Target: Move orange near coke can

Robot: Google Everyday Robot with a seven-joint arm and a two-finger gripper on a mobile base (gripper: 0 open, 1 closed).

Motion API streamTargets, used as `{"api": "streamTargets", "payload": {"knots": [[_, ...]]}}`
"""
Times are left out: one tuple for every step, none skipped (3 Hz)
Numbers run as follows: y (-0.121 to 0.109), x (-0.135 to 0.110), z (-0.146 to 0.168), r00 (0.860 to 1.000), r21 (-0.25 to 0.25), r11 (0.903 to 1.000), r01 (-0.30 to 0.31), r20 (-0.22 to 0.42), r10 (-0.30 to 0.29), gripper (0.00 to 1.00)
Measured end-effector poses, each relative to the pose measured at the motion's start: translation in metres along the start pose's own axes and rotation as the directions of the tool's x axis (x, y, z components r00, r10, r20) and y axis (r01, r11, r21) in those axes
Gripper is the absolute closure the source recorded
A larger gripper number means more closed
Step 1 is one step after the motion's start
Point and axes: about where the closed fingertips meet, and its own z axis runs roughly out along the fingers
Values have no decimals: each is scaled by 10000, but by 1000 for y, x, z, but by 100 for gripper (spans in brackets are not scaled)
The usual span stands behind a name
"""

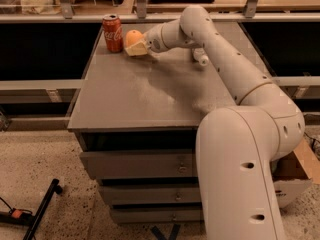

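The red coke can [113, 32] stands upright at the far left corner of the grey cabinet top [145, 91]. The orange [133, 37] sits just right of the can, a small gap between them. My gripper [136, 46] reaches in from the right with its pale fingers [137, 49] around the orange's right and lower side, at the table surface. My white arm stretches from the lower right across the cabinet top to the orange.
A clear plastic bottle with a white cap [200, 57] lies on the cabinet top behind my arm. The cabinet has several drawers [140, 164] below. A railing runs behind the table. A black tool [35, 215] lies on the floor at lower left.
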Motion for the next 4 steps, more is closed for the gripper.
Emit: {"api": "streamTargets", "payload": {"knots": [[2,1,4,10000,-53,10000,-7,-11,7,58],[4,2,7,10000,-104,9999,-16,-23,16,35],[6,2,11,10000,-155,9999,-25,-36,24,12],[8,3,14,10000,-200,9998,-33,-47,32,0]]}}
